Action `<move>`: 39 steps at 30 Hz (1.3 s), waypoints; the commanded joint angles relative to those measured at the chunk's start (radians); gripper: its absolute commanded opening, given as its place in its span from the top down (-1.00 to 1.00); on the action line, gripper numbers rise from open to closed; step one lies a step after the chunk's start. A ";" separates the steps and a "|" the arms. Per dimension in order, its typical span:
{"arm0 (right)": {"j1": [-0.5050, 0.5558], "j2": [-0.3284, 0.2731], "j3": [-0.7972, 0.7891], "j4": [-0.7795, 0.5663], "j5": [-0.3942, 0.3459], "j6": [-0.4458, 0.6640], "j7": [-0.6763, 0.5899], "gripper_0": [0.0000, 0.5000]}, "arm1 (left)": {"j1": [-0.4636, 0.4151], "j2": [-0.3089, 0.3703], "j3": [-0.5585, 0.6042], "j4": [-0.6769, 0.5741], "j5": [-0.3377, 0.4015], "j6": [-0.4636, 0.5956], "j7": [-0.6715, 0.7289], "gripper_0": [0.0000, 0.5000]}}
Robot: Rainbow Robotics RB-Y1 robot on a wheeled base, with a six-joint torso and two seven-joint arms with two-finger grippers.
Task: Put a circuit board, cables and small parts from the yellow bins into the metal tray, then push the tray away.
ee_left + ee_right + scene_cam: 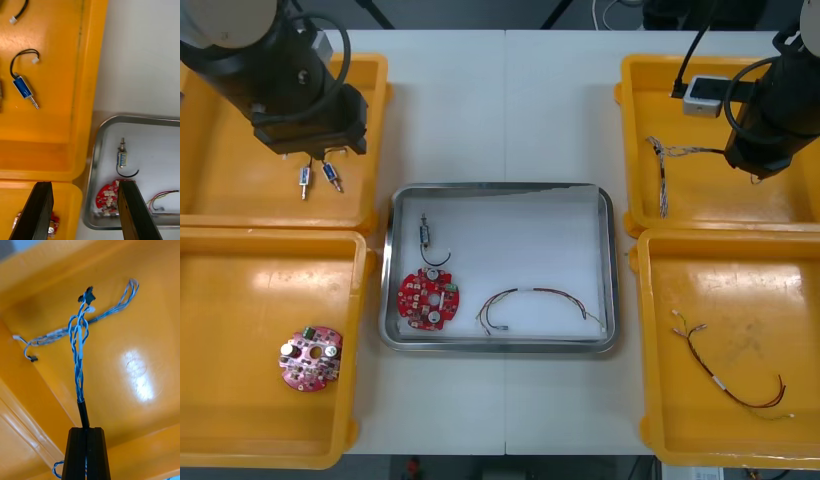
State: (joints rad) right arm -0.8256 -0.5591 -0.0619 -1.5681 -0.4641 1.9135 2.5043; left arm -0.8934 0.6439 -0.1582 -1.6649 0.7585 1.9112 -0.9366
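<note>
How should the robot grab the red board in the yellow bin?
Probably from straight above, pinching across its rim: the circuit board lies flat in the near-left yellow bin, clear of the walls. The open left tool, over the far-left bin, is free; the right tool holds a cable.

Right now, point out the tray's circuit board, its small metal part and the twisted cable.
circuit board (pixel 428 297): front view, its red centre.
small metal part (pixel 122 159): left wrist view, its body.
twisted cable (pixel 79 369): right wrist view, its twisted middle.
</note>
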 commanded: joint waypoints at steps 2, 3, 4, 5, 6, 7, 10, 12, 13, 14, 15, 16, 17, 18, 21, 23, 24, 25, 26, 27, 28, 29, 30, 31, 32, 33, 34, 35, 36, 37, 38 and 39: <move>-0.023 -0.028 -0.016 -0.150 -0.102 0.006 -0.015 1.00 | -0.044 0.037 0.101 0.097 -0.064 0.008 -0.306 -1.00; -0.023 -0.028 -0.013 -0.161 -0.111 0.006 -0.015 1.00 | -0.044 0.037 0.108 0.106 -0.064 0.003 -0.315 -1.00; -0.023 -0.028 -0.009 -0.179 -0.131 0.006 -0.018 1.00 | -0.044 0.039 0.118 0.128 -0.065 -0.014 -0.330 -1.00; -0.021 -0.028 0.001 -0.194 -0.146 0.006 -0.019 1.00 | -0.042 0.039 0.126 0.143 -0.067 -0.026 -0.344 -1.00; -0.021 -0.028 0.014 -0.210 -0.165 0.006 -0.021 1.00 | -0.042 0.039 0.131 0.159 -0.073 -0.041 -0.360 -1.00; -0.023 -0.028 0.022 -0.217 -0.176 0.006 -0.021 1.00 | -0.042 0.040 0.132 0.163 -0.074 -0.047 -0.367 -1.00; -0.023 -0.028 0.063 -0.250 -0.212 0.006 -0.033 1.00 | -0.044 0.040 0.134 0.195 -0.084 -0.083 -0.383 -1.00; -0.023 -0.030 0.088 -0.265 -0.228 0.006 -0.044 1.00 | -0.042 0.039 0.134 0.211 -0.085 -0.106 -0.387 -1.00; -0.023 -0.028 0.106 -0.279 -0.242 0.006 -0.070 1.00 | -0.042 0.039 0.134 0.225 -0.087 -0.120 -0.390 -1.00; -0.023 -0.028 0.126 -0.290 -0.255 0.006 -0.096 1.00 | -0.042 0.039 0.134 0.240 -0.087 -0.133 -0.393 -1.00; -0.023 -0.027 0.140 -0.300 -0.263 0.006 -0.113 1.00 | -0.042 0.039 0.134 0.254 -0.087 -0.144 -0.396 -1.00; -0.023 -0.025 0.156 -0.313 -0.268 0.006 -0.131 1.00 | -0.042 0.039 0.134 0.266 -0.088 -0.153 -0.399 -1.00; -0.023 -0.022 0.175 -0.331 -0.271 0.006 -0.150 1.00 | -0.042 0.039 0.134 0.281 -0.090 -0.161 -0.406 -1.00; -0.023 -0.018 0.198 -0.351 -0.272 0.006 -0.167 1.00 | -0.042 0.039 0.132 0.294 -0.093 -0.169 -0.410 -1.00; -0.023 -0.002 0.243 -0.374 -0.277 0.006 -0.199 1.00 | -0.042 0.039 0.132 0.318 -0.097 -0.179 -0.421 -1.00; -0.023 0.019 0.275 -0.377 -0.280 0.006 -0.229 1.00 | -0.042 0.039 0.134 0.343 -0.102 -0.196 -0.430 -1.00; -0.023 0.027 0.283 -0.377 -0.280 0.006 -0.239 1.00 | -0.042 0.039 0.132 0.350 -0.102 -0.202 -0.432 -1.00; -0.023 0.036 0.294 -0.377 -0.280 0.006 -0.249 1.00 | -0.042 0.039 0.134 0.360 -0.103 -0.212 -0.436 -1.00; -0.027 0.050 0.310 -0.377 -0.278 0.006 -0.265 1.00 | -0.042 0.039 0.134 0.372 -0.105 -0.225 -0.441 -1.00; -0.033 0.061 0.333 -0.377 -0.277 0.006 -0.283 1.00 | -0.042 0.039 0.134 0.387 -0.107 -0.242 -0.447 -1.00; -0.041 0.070 0.356 -0.377 -0.274 0.006 -0.298 1.00 | -0.042 0.039 0.132 0.402 -0.108 -0.256 -0.453 -1.00; -0.041 0.070 0.356 -0.377 -0.274 0.006 -0.298 1.00 | -0.042 0.039 0.132 0.402 -0.108 -0.256 -0.453 -1.00; -0.052 0.084 0.392 -0.377 -0.265 0.006 -0.323 1.00 | -0.042 0.039 0.132 0.424 -0.111 -0.274 -0.472 -1.00; -0.053 0.088 0.410 -0.377 -0.258 0.006 -0.335 1.00 | -0.042 0.039 0.134 0.433 -0.113 -0.284 -0.484 -1.00; -0.058 0.096 0.438 -0.375 -0.248 0.006 -0.351 1.00 | -0.042 0.039 0.132 0.453 -0.114 -0.296 -0.501 -1.00; -0.060 0.099 0.447 -0.374 -0.243 0.006 -0.357 1.00 | -0.042 0.039 0.132 0.459 -0.116 -0.302 -0.507 -1.00; -0.063 0.107 0.470 -0.371 -0.232 0.006 -0.369 1.00 | -0.042 0.039 0.134 0.475 -0.119 -0.314 -0.522 -1.00; -0.063 0.113 0.484 -0.368 -0.225 0.006 -0.377 1.00 | -0.042 0.039 0.134 0.485 -0.122 -0.325 -0.534 -1.00; -0.063 0.119 0.505 -0.363 -0.214 0.006 -0.384 1.00 | -0.041 0.039 0.134 0.502 -0.123 -0.339 -0.550 -1.00; -0.063 0.122 0.514 -0.360 -0.209 0.006 -0.386 1.00 | -0.042 0.039 0.134 0.507 -0.125 -0.345 -0.553 -1.00; -0.063 0.128 0.531 -0.351 -0.200 0.005 -0.387 1.00 | -0.042 0.039 0.134 0.519 -0.126 -0.359 -0.557 -1.00; -0.063 0.131 0.545 -0.342 -0.199 -0.010 -0.389 1.00 | -0.042 0.040 0.134 0.527 -0.128 -0.371 -0.562 -1.00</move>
State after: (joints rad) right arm -0.8442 -0.4595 0.4338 -1.9135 -0.6779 1.9161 2.1481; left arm -0.8943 0.6456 -0.0483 -1.1526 0.6457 1.5751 -1.3905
